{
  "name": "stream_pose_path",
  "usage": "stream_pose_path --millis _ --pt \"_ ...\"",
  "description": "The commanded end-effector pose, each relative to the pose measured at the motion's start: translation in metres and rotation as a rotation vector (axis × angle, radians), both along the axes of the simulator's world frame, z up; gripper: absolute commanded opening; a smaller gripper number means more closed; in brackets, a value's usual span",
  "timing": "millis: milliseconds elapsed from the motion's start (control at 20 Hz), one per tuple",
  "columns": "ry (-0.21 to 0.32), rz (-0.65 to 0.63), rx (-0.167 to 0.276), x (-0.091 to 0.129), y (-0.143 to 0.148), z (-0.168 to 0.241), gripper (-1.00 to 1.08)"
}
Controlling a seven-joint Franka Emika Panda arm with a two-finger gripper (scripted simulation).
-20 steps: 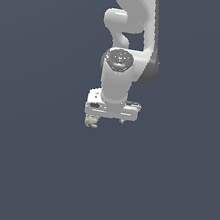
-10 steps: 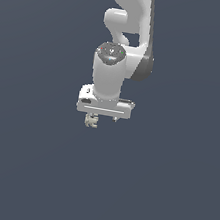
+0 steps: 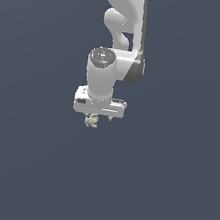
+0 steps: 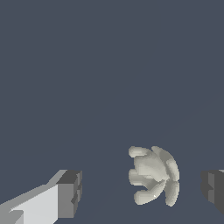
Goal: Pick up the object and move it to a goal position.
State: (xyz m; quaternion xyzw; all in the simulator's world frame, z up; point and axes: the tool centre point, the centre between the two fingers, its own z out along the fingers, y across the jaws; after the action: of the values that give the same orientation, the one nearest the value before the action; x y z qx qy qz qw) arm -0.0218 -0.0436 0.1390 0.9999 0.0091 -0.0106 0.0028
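The claw (image 4: 142, 190) is spread wide around the object (image 4: 154, 176), gripping nothing, so grasp, lift and carry all remain

Arm: white jointed Franka arm (image 3: 115, 57) hanging downward, wrist vertical.
Gripper: white-grey two-finger gripper (image 4: 140, 192), dark pads (image 4: 72, 192) spread wide apart, touching nothing.

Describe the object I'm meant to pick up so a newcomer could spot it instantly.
Start at the big white-grey robot arm hanging in the plain dark blue-grey scene and follow it down to its pincer. Just under the pincer sits the tiny cream-beige lumpy object; the wrist view shows it between the grey fingertips, untouched. Its knobby rounded lobes set it apart from the smooth, blocky pincer.
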Motion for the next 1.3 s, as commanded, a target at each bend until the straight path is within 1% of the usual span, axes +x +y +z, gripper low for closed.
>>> stream_pose_path --millis 0,300,550,950,1250 --pt "-0.004 0.001 0.002 -0.009 -0.010 -0.012 1.00" --pt "-0.015 0.004 0.005 -0.033 -0.032 -0.036 1.00" --pt "-0.020 0.006 0.006 -0.045 -0.041 -0.047 1.00" --pt "-0.020 0.005 0.006 -0.047 -0.043 -0.052 1.00" --pt "-0.020 0.005 0.006 -0.048 -0.043 -0.076 1.00"
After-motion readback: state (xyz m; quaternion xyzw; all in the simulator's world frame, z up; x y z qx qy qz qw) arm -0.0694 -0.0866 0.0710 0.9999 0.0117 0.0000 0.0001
